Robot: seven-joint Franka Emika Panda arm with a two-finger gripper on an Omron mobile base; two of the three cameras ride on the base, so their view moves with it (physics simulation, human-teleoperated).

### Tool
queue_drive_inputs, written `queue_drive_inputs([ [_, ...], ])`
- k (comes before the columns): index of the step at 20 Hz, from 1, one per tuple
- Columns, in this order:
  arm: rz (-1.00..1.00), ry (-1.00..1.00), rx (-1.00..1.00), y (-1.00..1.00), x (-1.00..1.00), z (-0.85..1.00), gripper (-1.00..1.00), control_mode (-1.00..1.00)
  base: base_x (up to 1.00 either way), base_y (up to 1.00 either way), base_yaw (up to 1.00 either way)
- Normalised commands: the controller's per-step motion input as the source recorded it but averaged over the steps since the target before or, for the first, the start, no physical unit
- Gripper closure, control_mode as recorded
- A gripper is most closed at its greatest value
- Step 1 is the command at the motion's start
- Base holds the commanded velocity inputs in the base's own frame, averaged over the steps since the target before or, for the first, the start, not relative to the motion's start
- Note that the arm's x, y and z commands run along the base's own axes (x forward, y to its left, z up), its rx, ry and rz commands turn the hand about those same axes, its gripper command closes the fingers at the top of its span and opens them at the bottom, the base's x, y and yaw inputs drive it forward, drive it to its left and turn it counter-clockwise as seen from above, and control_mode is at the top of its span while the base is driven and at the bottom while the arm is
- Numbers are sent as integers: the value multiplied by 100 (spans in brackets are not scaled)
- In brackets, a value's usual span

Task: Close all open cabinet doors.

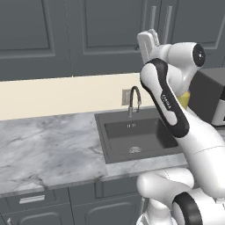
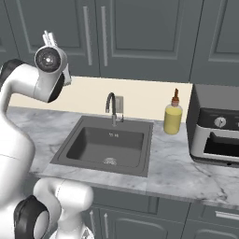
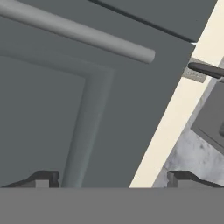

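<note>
I am holding my end effector (image 3: 111, 179) up high, right in front of a cabinet door (image 3: 65, 109). Its fingers are spread apart, holding nothing. The door's long silver handle (image 3: 74, 30) is lying just ahead, above my fingertips.

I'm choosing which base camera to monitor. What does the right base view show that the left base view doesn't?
Right base view: the yellow bottle in full and the oven's front with its dial. Left base view: a long stretch of marble counter left of the sink and a drawer front. Both: sink, faucet, upper cabinet doors, the arm.
</note>
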Motion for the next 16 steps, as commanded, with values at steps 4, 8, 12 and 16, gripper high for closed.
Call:
queue_drive_inputs([
  [4, 2, 0, 0, -5, -49, 3, -100, -100, 0, 0, 0],
  [8, 0, 0, -4, -2, -40, 0, -100, -100, 0, 0, 0],
  [12, 1, 0, -4, -5, -37, 0, -100, -100, 0, 0, 0],
  [16, 2, 1, -4, -3, -29, 0, -100, -100, 0, 0, 0],
])
